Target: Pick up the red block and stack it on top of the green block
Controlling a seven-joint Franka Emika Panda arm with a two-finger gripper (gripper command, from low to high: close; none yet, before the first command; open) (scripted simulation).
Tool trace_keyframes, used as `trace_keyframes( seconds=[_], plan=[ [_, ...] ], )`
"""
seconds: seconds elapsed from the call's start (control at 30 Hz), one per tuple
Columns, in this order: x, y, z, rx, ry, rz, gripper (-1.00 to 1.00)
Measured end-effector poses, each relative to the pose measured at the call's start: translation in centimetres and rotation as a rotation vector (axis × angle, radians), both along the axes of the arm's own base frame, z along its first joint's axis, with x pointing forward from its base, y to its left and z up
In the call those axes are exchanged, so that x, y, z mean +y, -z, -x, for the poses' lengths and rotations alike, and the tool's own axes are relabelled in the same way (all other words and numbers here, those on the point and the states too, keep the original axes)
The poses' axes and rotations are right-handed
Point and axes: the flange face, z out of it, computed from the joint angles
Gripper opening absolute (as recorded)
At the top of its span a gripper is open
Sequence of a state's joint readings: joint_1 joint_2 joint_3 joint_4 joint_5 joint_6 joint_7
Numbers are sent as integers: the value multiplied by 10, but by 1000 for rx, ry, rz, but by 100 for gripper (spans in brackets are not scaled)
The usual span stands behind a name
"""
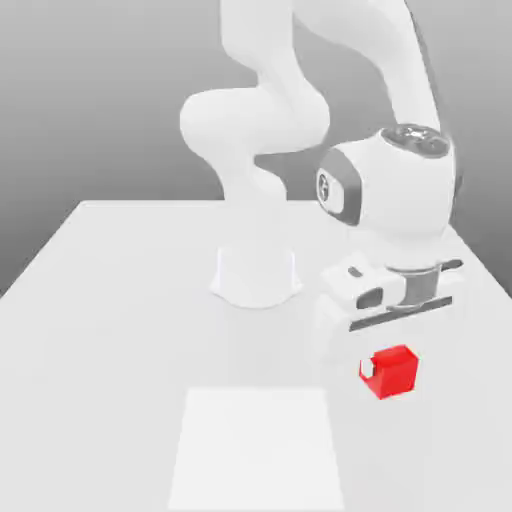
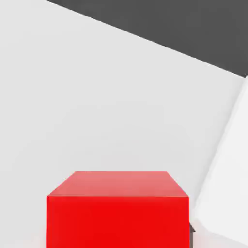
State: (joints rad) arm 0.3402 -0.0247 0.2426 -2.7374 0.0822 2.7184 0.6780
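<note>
- As inspected in the exterior view, the two-finger gripper (image 1: 388,370) is located right of centre, below the middle height of the frame, with its fingers closed on the small, plain, bright red cube (image 1: 394,372).
- Red cube: found in the lower right of the exterior view, directly beneath the white hand body (image 1: 388,310); matte surface, no marks observed. One pale fingertip (image 1: 368,368) is seen against its side facing the exterior view's left.
- Clearance between cube and tabletop: cannot be determined from these views.
- Hand view: the red cube appears close up, with a lighter red face and a deeper red face visible; a small dark piece shows just beside it, identity not established.
- Arm: white, jointed, with grey trim; its base (image 1: 256,278) stands on the table at upper centre, and the upper links reach over toward the exterior view's right before coming down to the hand.
- Table: pale grey, smooth, flat (image 1: 90,400), extending across the lower part of the frame; the backdrop behind it is grey.
- Flat white square panel (image 1: 256,450): lies at lower centre of the exterior view, to the left of the red cube and apart from it.
</note>
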Motion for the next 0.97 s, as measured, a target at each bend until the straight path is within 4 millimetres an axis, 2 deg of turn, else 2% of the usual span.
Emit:
trace_keyframes(
  seconds=[0.1,0.3,0.4,0.5,0.53,0.73,0.93,0.97],
  plan=[
    [37,-6,42,0,-217,-5,-100],
    [89,-15,139,-6,-660,-5,-100],
    [104,-17,193,-12,-892,2,-100],
    [109,-18,245,-20,-1122,12,-100],
    [109,-15,254,-24,-1169,22,-100],
    [108,18,256,-43,-1208,83,-100],
    [108,47,261,-31,-1212,42,-100],
    [108,50,261,-28,-1207,30,100]
  ],
)
